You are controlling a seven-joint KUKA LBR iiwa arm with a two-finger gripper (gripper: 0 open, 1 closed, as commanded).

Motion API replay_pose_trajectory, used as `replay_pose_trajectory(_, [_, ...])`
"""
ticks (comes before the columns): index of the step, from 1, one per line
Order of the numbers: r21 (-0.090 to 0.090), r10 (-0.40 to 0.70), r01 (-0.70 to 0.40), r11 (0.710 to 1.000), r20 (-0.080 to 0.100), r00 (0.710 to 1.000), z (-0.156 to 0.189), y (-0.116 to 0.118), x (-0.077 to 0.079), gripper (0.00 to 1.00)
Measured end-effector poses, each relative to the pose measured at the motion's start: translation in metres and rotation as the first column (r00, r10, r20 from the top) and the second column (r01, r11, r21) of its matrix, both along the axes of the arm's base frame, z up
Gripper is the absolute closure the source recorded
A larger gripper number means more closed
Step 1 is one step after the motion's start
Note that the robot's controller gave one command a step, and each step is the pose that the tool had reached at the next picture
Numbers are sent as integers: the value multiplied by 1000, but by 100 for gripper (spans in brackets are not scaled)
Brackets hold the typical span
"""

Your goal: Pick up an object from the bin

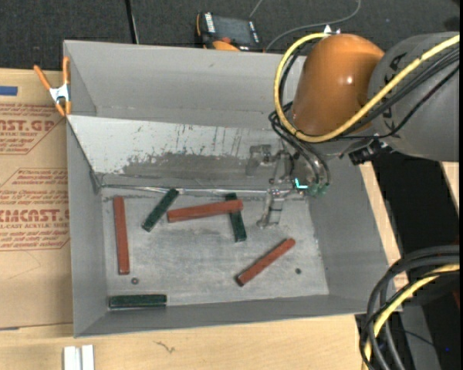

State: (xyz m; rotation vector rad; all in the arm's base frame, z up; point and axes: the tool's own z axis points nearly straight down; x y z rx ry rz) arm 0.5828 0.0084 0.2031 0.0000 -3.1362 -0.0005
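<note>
The grey bin [83,230] has a bare stretch of floor in the middle toward its front edge. The arm [417,99] reaches over the right wall. Its gripper [272,211] hangs low near the back right corner, close to the right wall; whether it is spread or closed cannot be told.

Just beside it on the left lies a short green stick [238,223], touching the end of a red stick [204,211]. A slanted red stick [265,261] lies toward the front right corner, apart from the gripper. A long red stick [121,235] runs along the left wall, and a dark green stick [137,302] hugs the front left corner.
</note>
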Motion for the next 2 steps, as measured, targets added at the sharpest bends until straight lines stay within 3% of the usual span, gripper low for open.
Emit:
replay_pose_trajectory(1, [1,-56,56,998,-1,998,-112,-5,-7,0])
replay_pose_trajectory(2, [2,-180,180,984,9,984,-133,-15,8,0])
